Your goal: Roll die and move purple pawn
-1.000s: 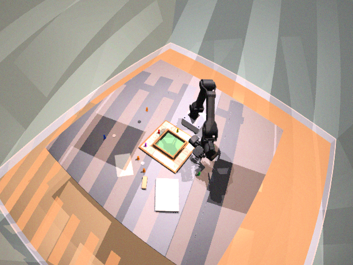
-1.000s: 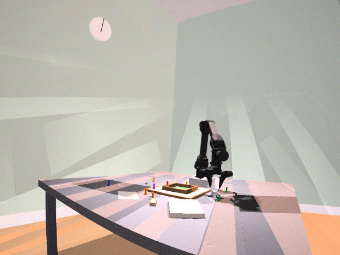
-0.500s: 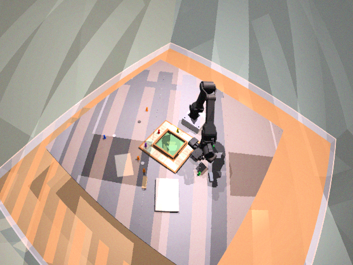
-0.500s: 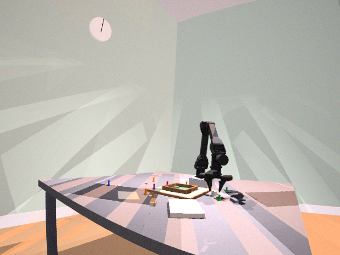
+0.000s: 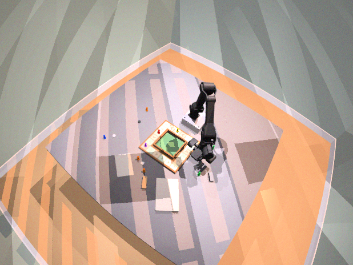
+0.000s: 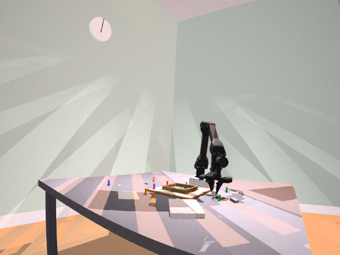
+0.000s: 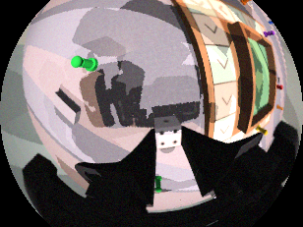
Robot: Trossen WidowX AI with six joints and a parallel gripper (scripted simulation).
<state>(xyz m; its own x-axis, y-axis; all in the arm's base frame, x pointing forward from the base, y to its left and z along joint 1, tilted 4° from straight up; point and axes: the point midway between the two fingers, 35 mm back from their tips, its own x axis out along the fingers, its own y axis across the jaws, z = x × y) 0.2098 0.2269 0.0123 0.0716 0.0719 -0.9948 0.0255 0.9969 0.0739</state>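
My gripper (image 6: 215,193) (image 7: 166,130) is low beside the board and shut on the die. The white die (image 6: 213,193) (image 7: 168,139) sits between the two fingertips, at or just above table height; the arm hides it in the top view. Several dark pips show on the face turned to the wrist camera. The purple pawn (image 5: 145,145) (image 6: 154,186) (image 7: 269,33) stands upright on the left corner of the board (image 5: 175,168) (image 7: 223,92). The tray (image 5: 163,151) (image 6: 190,190) (image 7: 243,73) is in the board's middle, with a green floor and no die in it.
Green pawns (image 5: 199,173) (image 6: 226,189) (image 7: 85,63) stand on both sides of the gripper. A grey block (image 5: 211,177) (image 6: 234,200) lies nearby. A red pawn (image 5: 159,131) and a yellow pawn (image 5: 177,130) are on the board. A white box (image 5: 164,189) lies in front.
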